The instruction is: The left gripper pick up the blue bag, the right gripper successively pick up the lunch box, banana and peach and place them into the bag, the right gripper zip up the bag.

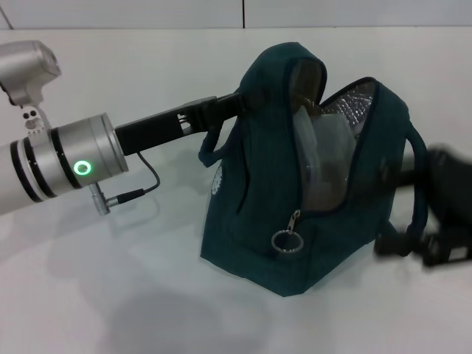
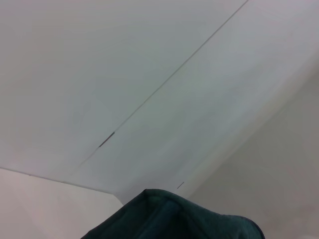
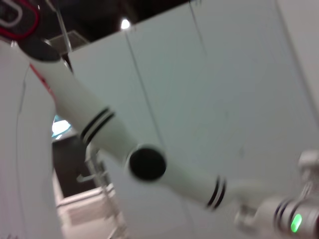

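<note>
White tabletop (image 1: pixel 110 295) carrying the blue bag (image 1: pixel 251 228), upright near centre, mouth gaping with silver lining and the clear lunch box (image 1: pixel 324 158) standing inside. Left arm stretched level from the left edge, silver green-lit wrist trailing, left pincer (image 1: pixel 237 103) clamped on the bag's upper rim, holding that side raised. Right pincer (image 1: pixel 442 221) low at the right edge just beside the bag's handle loop, motion-blurred; partly open.
</note>
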You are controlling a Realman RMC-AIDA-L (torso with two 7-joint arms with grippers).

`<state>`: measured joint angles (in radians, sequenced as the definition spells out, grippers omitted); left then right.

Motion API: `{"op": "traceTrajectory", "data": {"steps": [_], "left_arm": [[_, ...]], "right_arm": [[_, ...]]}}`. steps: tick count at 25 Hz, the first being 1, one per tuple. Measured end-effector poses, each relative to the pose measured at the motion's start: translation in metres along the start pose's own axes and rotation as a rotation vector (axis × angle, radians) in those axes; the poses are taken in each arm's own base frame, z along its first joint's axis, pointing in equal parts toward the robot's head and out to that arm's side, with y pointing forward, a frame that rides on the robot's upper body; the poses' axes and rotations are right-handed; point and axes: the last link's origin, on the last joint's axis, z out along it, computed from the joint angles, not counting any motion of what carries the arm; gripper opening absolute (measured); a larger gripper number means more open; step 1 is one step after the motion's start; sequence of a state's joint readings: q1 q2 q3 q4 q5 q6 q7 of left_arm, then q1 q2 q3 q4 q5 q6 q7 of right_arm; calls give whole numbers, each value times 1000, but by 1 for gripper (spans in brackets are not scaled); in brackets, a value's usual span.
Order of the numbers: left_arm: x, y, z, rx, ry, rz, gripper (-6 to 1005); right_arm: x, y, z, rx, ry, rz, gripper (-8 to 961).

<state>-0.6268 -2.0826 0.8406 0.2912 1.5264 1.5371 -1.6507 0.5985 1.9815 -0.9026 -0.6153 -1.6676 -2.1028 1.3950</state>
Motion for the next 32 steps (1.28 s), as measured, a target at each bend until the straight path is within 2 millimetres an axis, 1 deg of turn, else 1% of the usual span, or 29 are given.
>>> {"op": "traceTrajectory", "data": {"steps": [2,3,8,13,16,19,23,32], "left_arm": [[0,0,0,0,0,0,41],[0,0,1,0,1,0,42],[2,0,0,1,11,-2,42],[2,-1,-1,4,16,-4,42],[2,-1,-1,4,15,-5,42],[1,0,-2,3,15,-8,42],[-1,0,-3,0,16,-16,41],[-10,-1,-9,9,24,-43,42]], "right_arm": [[16,1,7,-43,80,83,574],[16,1,7,-43,80,83,574],[40,6,12,-65,172,190,574],[62,-3,17,35,231,237,575],[70,-12,19,91,262,239,575],[72,-18,21,130,264,226,575],[70,-25,24,165,237,202,575],[69,-30,27,207,187,157,574]]}}
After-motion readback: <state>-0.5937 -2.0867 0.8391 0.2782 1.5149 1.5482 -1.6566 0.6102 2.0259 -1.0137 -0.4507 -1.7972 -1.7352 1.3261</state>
